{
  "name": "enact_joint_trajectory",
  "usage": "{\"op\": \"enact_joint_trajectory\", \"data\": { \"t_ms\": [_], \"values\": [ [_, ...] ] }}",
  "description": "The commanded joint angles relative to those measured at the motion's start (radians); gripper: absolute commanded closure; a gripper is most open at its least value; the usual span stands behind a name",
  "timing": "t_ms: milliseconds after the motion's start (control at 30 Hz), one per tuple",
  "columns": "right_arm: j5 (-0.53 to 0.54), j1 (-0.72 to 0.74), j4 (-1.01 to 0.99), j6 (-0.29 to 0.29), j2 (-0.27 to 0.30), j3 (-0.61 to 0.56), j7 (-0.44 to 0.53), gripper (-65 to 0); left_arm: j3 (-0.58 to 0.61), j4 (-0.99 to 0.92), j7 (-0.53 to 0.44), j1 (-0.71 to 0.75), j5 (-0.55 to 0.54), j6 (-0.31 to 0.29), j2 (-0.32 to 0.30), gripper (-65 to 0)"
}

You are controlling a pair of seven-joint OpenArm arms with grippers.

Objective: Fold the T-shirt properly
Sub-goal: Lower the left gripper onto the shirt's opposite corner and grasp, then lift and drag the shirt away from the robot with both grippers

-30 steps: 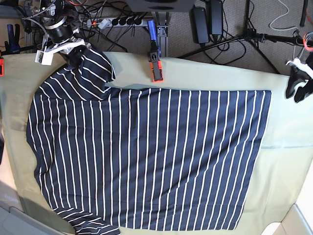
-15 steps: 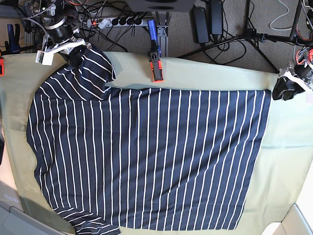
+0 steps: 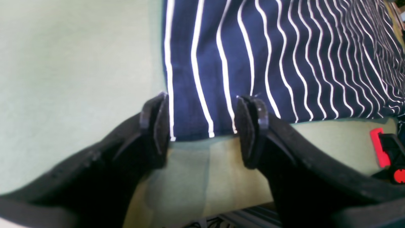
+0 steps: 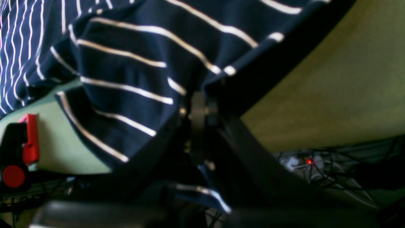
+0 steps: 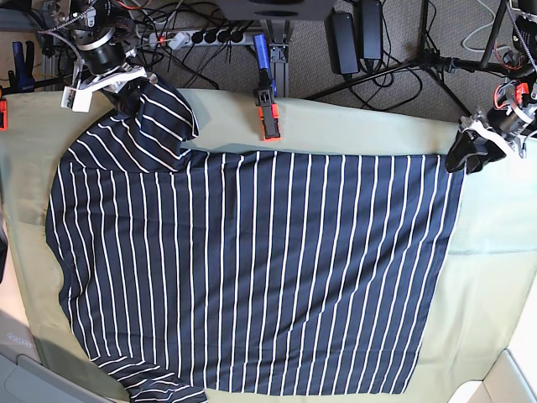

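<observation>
The navy white-striped T-shirt (image 5: 252,269) lies spread flat on the pale green cloth (image 5: 495,277). My right gripper (image 5: 126,86) at the back left is shut on the shirt's sleeve, which is bunched and lifted there. The right wrist view shows its jaws (image 4: 197,107) pinched together with striped fabric (image 4: 126,63) draped over them. My left gripper (image 5: 464,153) stands at the shirt's back right corner. In the left wrist view it (image 3: 202,123) is open, its fingers (image 3: 155,117) on either side of the hem corner (image 3: 196,104), which lies flat between them.
An orange and black clamp (image 5: 268,117) grips the table's back edge, showing also as a red clamp (image 3: 384,152) and a red clamp (image 4: 22,152) in the wrist views. A power strip (image 5: 193,38), cables and stand legs lie behind the table.
My left gripper has moved in from the table's right edge to the shirt's back right corner. The right gripper and the shirt have stayed put.
</observation>
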Motion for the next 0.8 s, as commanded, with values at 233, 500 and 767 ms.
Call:
{"op": "enact_joint_trajectory", "data": {
  "t_ms": [233, 500, 767],
  "values": [
    [-0.010, -0.006, 0.010, 0.039, 0.002, 0.001, -0.004, 0.0, 0.003, 0.049, 0.002, 0.004, 0.063, -0.031, -0.008, -36.5],
    [-0.011, -0.006, 0.010, 0.039, 0.002, 0.001, -0.004, 0.0, 0.003, 0.057, -0.066, -0.005, 0.062, -0.031, -0.008, -2.8],
    [-0.063, -0.007, 0.026, 0.084, 0.009, 0.013, -0.012, 0.0, 0.000, 0.060, -0.012, -0.053, 0.100, -0.031, -0.013, 0.0]
  ]
}}
